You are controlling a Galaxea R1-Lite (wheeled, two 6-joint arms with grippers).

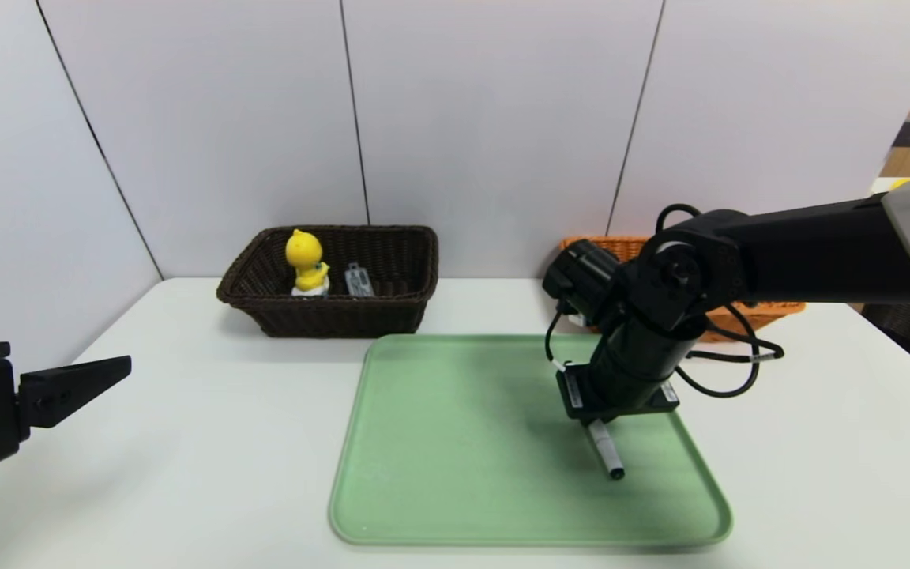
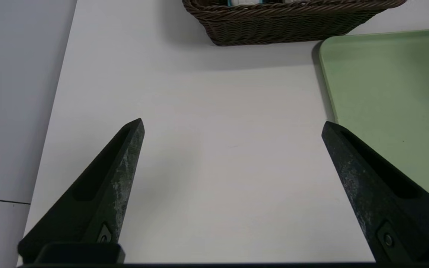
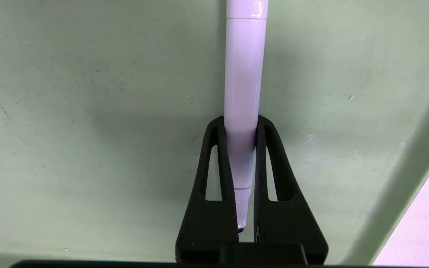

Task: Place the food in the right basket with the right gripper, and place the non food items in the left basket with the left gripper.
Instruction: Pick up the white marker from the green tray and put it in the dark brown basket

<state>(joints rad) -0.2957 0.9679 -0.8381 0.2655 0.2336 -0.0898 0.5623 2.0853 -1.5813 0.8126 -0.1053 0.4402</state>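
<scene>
A white marker pen (image 1: 606, 450) (image 3: 243, 74) lies on the green tray (image 1: 455, 442), toward its right side. My right gripper (image 1: 593, 423) (image 3: 240, 123) reaches down onto the tray and is shut on the pen's tapered end, one finger on each side. The dark brown left basket (image 1: 392, 312) at the back holds a yellow duck toy (image 1: 305, 262) and a small grey packet (image 1: 358, 280). The orange right basket (image 1: 763, 312) is mostly hidden behind my right arm. My left gripper (image 1: 119, 371) (image 2: 233, 126) hovers open over bare table at the far left.
The white table (image 1: 210, 427) ends at grey wall panels behind the baskets. In the left wrist view the brown basket's wall (image 2: 285, 22) and the tray's edge (image 2: 326, 89) lie ahead of the open fingers.
</scene>
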